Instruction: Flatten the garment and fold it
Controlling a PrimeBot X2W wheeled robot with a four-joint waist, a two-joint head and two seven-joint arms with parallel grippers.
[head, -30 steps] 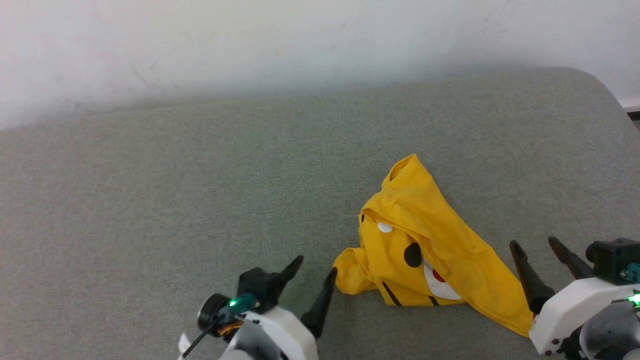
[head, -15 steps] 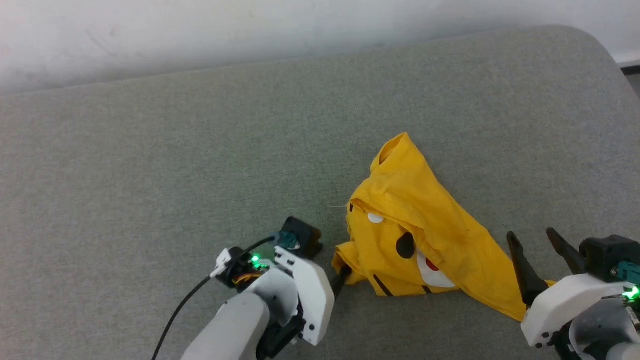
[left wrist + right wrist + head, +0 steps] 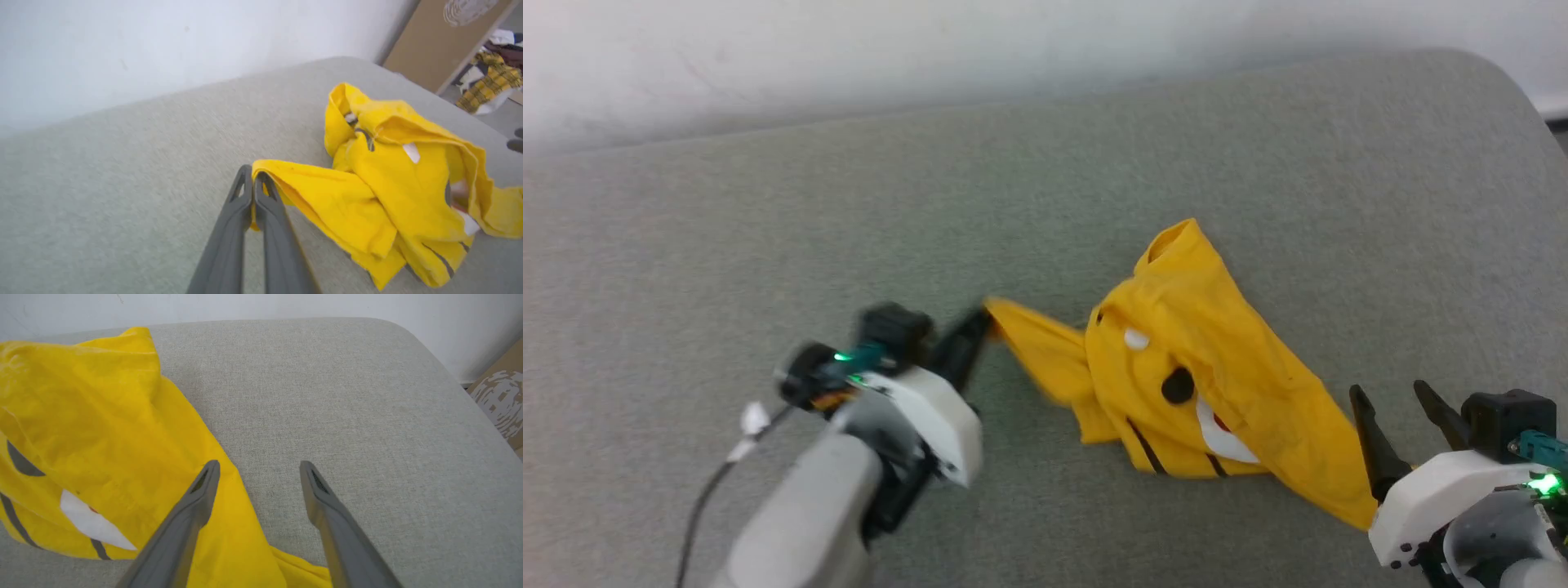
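Taking the head view first, we enter one garment (image 3: 1217,384), mustard yellow, bunched on the grey cushion (image 3: 768,229) right of centre. A second ago the left gripper (image 3: 970,335) stood wide beside the bundle's near lobe. Now it is clamped on that lobe and has drawn it out leftward into a taut yellow tongue. We judge flattening has begun with one corner, perhaps a sleeve, pulled free, while the body is still crumpled. The right gripper (image 3: 1390,408) remains spread wide at the lower right hem, holding nothing. On the print we count one large white patch, one small white dot, one black dot, one red dot and two black lines.

In the left wrist view, we enter one pair of fingers pressed together on a yellow edge of the garment (image 3: 388,192), with cloth folded between and around the tips of the left gripper (image 3: 251,175). Beyond the cushion we count one brown board (image 3: 429,41) and one heap of checked cloth (image 3: 490,81).

In the right wrist view, the right gripper (image 3: 257,469) has two fingers well apart. One lies over the edge of the garment (image 3: 102,428) and the other over bare cushion. Neither grips anything.
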